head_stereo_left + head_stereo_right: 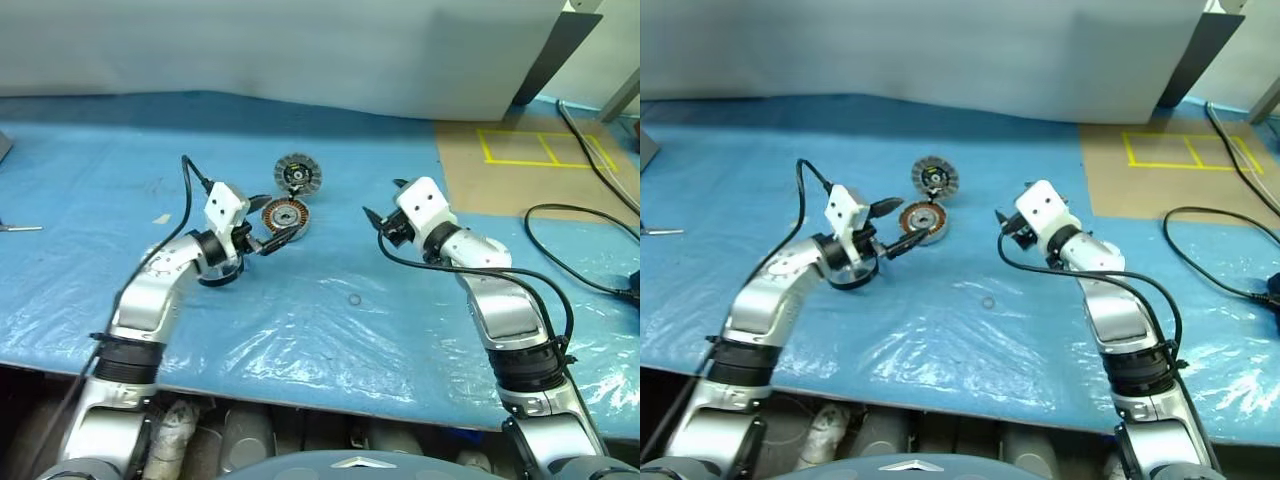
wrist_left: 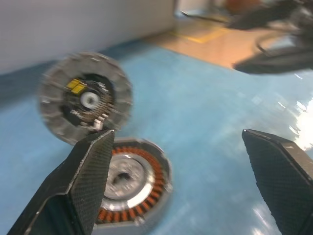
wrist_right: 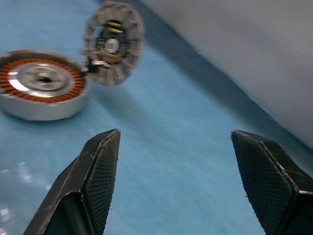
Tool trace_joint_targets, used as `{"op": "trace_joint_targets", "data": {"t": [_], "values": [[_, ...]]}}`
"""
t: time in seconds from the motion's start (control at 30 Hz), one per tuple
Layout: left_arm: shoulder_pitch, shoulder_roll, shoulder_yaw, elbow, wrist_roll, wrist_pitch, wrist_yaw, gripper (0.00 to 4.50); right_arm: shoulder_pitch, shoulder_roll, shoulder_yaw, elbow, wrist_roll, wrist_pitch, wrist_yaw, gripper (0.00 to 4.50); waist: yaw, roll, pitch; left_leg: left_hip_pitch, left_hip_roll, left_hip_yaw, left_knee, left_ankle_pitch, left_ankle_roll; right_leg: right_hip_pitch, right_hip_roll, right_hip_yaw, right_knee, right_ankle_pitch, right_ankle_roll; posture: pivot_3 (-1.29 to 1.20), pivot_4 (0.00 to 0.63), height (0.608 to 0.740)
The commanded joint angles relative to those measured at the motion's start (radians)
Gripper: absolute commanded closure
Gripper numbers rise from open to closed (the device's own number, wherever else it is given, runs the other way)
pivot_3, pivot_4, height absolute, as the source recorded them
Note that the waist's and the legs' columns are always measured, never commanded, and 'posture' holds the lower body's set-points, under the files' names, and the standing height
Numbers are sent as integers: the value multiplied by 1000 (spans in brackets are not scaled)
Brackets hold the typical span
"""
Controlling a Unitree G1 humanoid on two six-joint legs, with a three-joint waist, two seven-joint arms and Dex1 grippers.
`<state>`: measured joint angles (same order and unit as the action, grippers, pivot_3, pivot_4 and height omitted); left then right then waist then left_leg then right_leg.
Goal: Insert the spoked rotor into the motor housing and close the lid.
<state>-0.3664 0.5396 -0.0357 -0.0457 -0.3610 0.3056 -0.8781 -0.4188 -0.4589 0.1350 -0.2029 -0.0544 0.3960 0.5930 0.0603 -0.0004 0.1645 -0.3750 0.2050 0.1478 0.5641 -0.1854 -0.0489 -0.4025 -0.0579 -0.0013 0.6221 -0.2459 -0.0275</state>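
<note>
Closing in on the motor housing (image 1: 286,217), the left gripper (image 1: 268,240) hovers just beside its near rim, jaws spread and empty. The lid (image 1: 297,174) lies just beyond the housing, touching or nearly so. The right gripper (image 1: 378,224), also spread and empty, is in motion well to the housing's right. Next probably comes a grasp; bare blue sheet (image 1: 330,300) around the housing leaves room.

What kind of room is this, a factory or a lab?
Probably a workshop or test lab: a bench under a blue plastic sheet, a motor housing and its lid lying on it, loose black cables and yellow tape marks alongside.
</note>
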Motion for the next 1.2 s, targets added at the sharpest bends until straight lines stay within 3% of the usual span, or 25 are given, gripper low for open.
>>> {"op": "trace_joint_targets", "data": {"t": [0.03,0.17,0.53,0.93,1.2], "values": [[38,124,7,-22,-34,27,-170,97,-43,-52,56,16,29,-66,138,678,-1,0,0,0,0,0,-1,0,0,0,0,0,0,0,0,0,150,740],[60,224,45,19,-33,-4,-258,97,-99,-80,112,56,47,-120,258,678,-5,1,0,0,0,1,-1,0,0,0,0,0,0,0,0,0,150,740],[84,205,65,37,-6,-71,-233,97,-323,-15,244,312,4,-294,420,678,-14,1,0,0,1,1,2,0,1,0,0,0,2,-2,-6,0,150,740],[177,176,90,-26,2,-83,-145,97,-710,236,348,1050,-126,-592,484,678,-21,1,0,-7,3,1,5,0,1,-5,0,-4,3,-1,-10,0,150,740],[240,180,126,-85,-5,-67,-104,97,-858,354,342,1390,-231,-719,368,678,-19,1,1,-11,8,1,8,1,4,-8,0,-10,6,-3,-14,0,150,740]]}}
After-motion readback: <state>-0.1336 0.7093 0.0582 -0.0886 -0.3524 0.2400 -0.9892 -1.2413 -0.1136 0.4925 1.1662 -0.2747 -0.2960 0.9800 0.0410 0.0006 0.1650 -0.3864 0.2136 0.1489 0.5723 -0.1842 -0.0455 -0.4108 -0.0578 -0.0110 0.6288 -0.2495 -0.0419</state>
